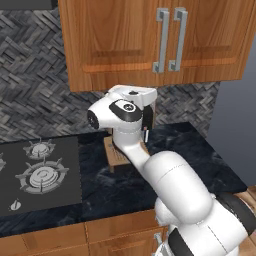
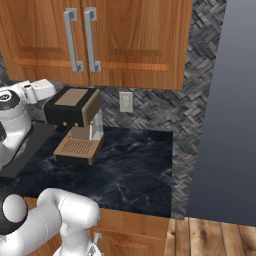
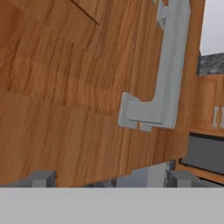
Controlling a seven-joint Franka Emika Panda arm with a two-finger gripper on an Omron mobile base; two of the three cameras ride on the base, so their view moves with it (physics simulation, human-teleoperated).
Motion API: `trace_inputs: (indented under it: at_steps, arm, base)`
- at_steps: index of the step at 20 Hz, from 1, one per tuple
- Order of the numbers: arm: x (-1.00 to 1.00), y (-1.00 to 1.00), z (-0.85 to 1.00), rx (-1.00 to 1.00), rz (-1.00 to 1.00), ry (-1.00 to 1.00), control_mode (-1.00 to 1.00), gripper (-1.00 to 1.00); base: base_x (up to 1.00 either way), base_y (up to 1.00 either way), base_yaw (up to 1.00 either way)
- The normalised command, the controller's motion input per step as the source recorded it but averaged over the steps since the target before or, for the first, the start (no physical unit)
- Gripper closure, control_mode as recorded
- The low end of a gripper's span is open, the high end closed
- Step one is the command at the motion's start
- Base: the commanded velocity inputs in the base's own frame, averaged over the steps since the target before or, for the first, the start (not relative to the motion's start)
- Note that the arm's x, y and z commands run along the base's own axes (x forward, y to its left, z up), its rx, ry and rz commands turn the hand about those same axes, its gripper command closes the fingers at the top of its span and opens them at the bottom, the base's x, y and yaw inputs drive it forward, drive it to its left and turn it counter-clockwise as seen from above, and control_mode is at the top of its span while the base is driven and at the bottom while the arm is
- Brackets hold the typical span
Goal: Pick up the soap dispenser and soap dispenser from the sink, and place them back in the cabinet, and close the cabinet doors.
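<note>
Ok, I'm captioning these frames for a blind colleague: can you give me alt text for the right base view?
Two closed brown wooden cabinet doors with long vertical grey bar handles hang above a dark marbled countertop. A black and tan coffee machine stands on it, beside a white wall outlet. The white robot arm rises at lower left.

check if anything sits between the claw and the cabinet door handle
Nothing visible does. In the hand view the open claw faces the closed cabinet door, and its grey bar handle lies up and to the right with no object between.

a kitchen: gas hob (image 1: 37, 172), wooden cabinet (image 1: 150, 40), dark stone counter (image 2: 135, 165), coffee machine (image 2: 75, 125).
</note>
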Motion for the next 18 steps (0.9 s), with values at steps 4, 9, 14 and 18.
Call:
trace_inputs:
  at_steps: [4, 9, 14, 18]
  arm:
    - [0.16, -0.07, 0.01, 0.00, 0.00, 0.00, -1.00, -1.00]
    - [0.11, -0.04, 0.00, 0.00, 0.01, 0.00, -1.00, -1.00]
    - [0.14, 0.00, 0.00, 0.00, 0.02, 0.00, -1.00, -1.00]
    - [0.14, 0.00, 0.00, 0.00, 0.01, 0.00, -1.00, -1.00]
  base:
    - [0.00, 0.00, 0.00]
    - [0.00, 0.00, 0.00]
    - [0.00, 0.00, 0.00]
    - [0.00, 0.00, 0.00]
